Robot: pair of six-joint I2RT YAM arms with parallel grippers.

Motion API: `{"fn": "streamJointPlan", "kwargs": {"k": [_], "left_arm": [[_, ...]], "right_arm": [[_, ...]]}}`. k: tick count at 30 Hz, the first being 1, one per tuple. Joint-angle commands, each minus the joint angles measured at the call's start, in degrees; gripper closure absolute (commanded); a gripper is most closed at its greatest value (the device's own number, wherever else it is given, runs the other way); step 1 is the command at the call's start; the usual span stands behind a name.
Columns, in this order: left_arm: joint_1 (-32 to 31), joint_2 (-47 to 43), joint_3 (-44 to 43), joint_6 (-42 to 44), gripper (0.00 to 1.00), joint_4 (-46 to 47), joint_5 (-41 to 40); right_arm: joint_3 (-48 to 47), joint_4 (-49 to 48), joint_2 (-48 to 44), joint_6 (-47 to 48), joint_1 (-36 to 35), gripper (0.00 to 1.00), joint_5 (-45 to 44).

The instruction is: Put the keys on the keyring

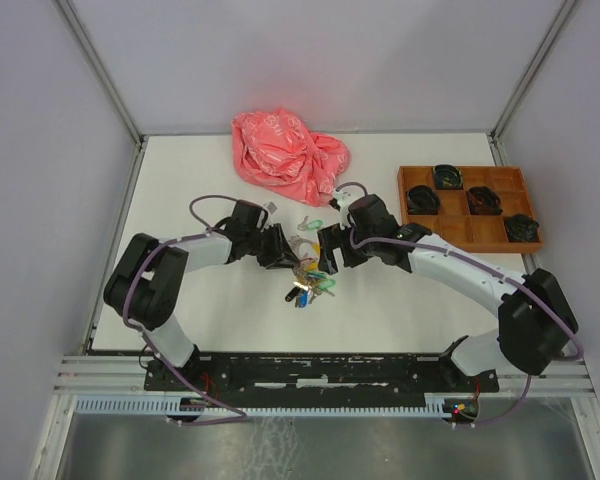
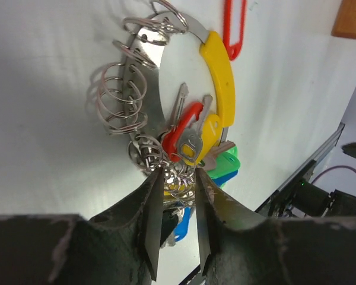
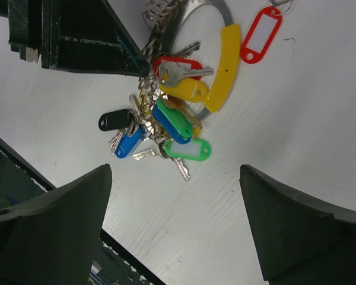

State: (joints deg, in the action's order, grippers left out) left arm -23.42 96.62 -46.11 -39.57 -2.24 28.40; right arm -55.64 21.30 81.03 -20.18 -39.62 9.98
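The keyring [image 2: 216, 77] is a big silver band with a yellow grip, carrying a bunch of tagged keys [image 3: 166, 119] and several small split rings. My left gripper [image 2: 178, 178] pinches the cluster of small rings at the bunch; both fingertips touch it. A loose red tag [image 3: 260, 34] lies just beyond the yellow grip, its key out of view. In the top view a loose key with a green tag [image 1: 313, 224] lies behind the grippers. My right gripper [image 3: 175, 178] hovers open over bare table beside the bunch, holding nothing.
A crumpled pink bag [image 1: 288, 155] lies at the back. A wooden tray [image 1: 412, 176] with compartments of black items stands at the right. The black base rail [image 1: 320, 372] runs along the near edge. White walls enclose the table.
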Motion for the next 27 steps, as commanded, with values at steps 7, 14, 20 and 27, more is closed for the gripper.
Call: {"fn": "streamJointPlan", "kwargs": {"k": [7, 14, 20, 27], "left_arm": [[-2.9, -3.5, -5.3, 1.8, 0.61, -3.5, -1.8], [0.8, -5.7, -1.7, 1.4, 0.56, -5.0, -4.0], [1.1, -4.9, -1.7, 1.5, 0.55, -4.0, -4.0], [2.3, -6.0, 0.6, 1.4, 0.53, -3.3, -3.8]], "right_arm": [[-4.7, -1.7, 6.4, 0.5, -1.1, 0.06, -1.2], [-13.7, 4.4, 15.4, -0.4, -1.2, 0.32, -6.2], [-21.6, 10.1, 23.2, -0.5, -1.2, 0.42, -11.3], [-27.7, 15.8, 30.8, -0.8, -2.6, 0.53, -17.3]]}}
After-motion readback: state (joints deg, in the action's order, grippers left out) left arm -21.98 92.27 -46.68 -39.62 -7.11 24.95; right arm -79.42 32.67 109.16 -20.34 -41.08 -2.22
